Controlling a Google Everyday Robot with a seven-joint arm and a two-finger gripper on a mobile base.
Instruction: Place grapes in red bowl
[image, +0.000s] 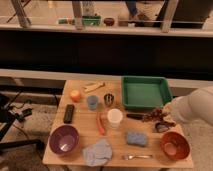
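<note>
The grapes (152, 116), a small dark reddish bunch, sit at the tip of my gripper (162, 119), just in front of the green tray's right corner. The gripper is shut on the grapes, and its white arm reaches in from the right edge. The red bowl (175, 145) stands on the table's front right corner, a short way in front of the grapes and slightly to their right. Its pale inside bottom holds nothing.
A green tray (145, 93) lies at the back right. A purple bowl (64, 139) is at the front left. Between them are a white cup (115, 118), a metal cup (108, 100), a blue cup (92, 102), an orange (75, 95), a black remote (69, 113), a blue sponge (136, 138), a cloth (97, 152) and a fork (137, 157).
</note>
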